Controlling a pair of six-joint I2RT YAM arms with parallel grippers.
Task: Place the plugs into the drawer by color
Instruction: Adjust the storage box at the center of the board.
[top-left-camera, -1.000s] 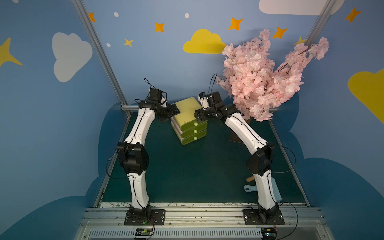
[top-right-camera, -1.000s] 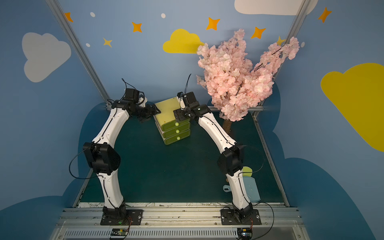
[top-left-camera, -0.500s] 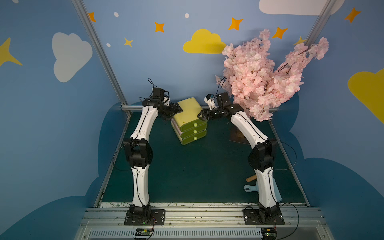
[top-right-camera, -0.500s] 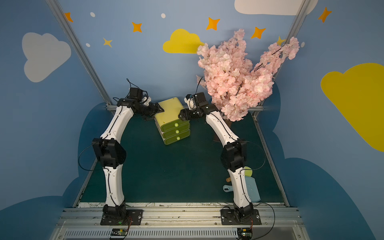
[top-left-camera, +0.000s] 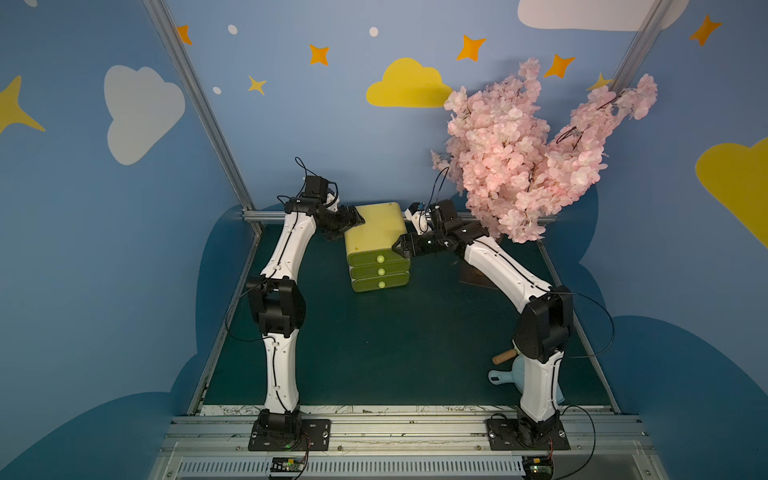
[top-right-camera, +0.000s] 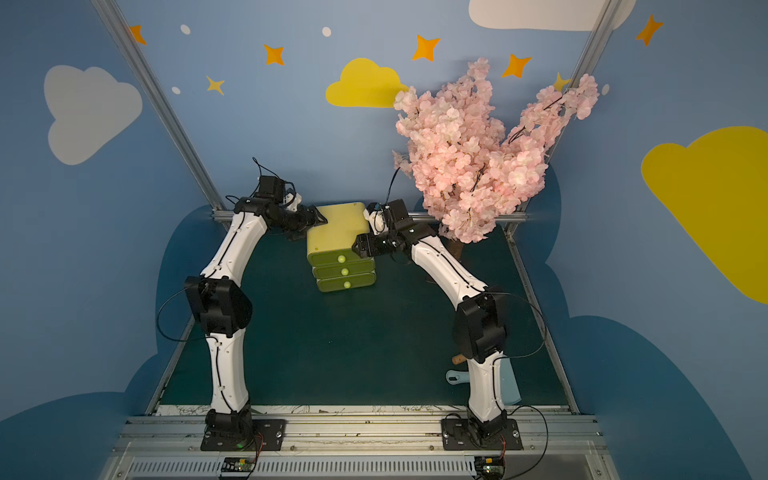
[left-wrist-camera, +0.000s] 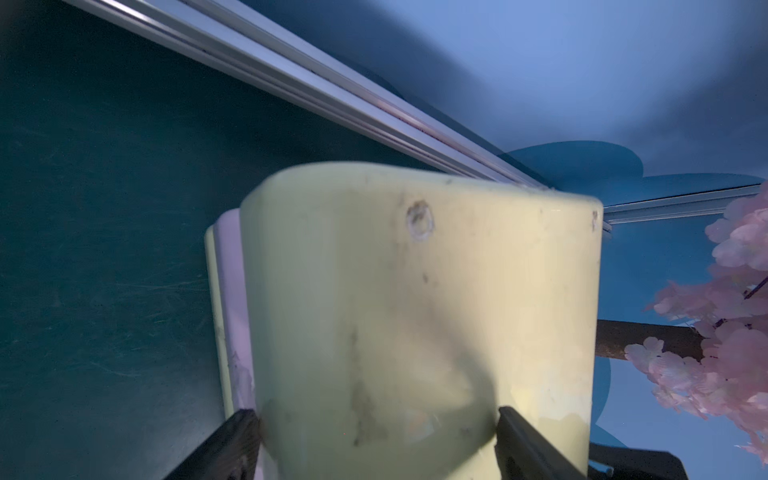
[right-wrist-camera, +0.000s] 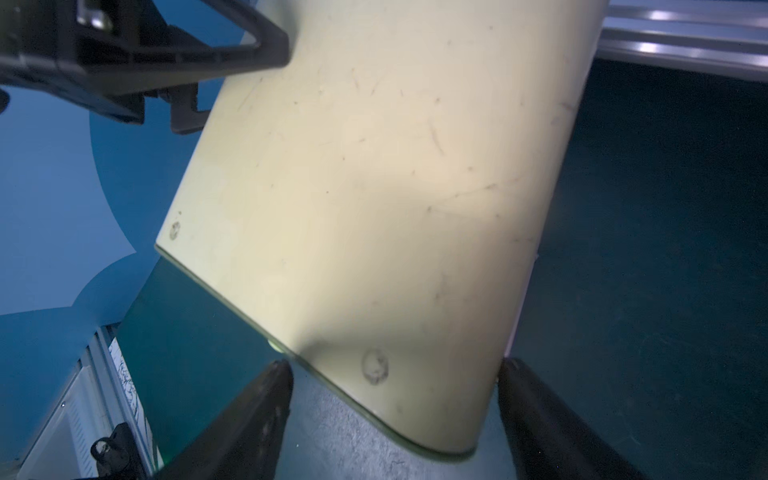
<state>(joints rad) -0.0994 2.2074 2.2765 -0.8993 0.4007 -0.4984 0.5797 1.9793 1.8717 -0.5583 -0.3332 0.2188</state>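
The yellow-green drawer (top-left-camera: 376, 232) (top-right-camera: 337, 228) stands at the back of the green mat, all three drawers pushed in. My left gripper (top-left-camera: 356, 221) (top-right-camera: 319, 220) is at its top back left corner. In the left wrist view its jaws (left-wrist-camera: 378, 419) stand open astride the drawer's shell (left-wrist-camera: 415, 311). My right gripper (top-left-camera: 400, 248) (top-right-camera: 358, 248) is at the top front right corner. It is open (right-wrist-camera: 395, 374) around that corner of the drawer (right-wrist-camera: 374, 187), with a gap on one side. The plugs are out of view.
A pink blossom tree (top-left-camera: 528, 158) stands at the back right, close over the right arm. A light blue dustpan (top-left-camera: 505, 376) and a wooden handle (top-left-camera: 504, 356) lie behind the right arm's base. An aluminium rail (top-left-camera: 266, 216) runs along the back edge.
Both arms have shifted slightly at the chest and their jaws have narrowed a little. The chest has turned, so its front now faces the front of the mat more squarely.
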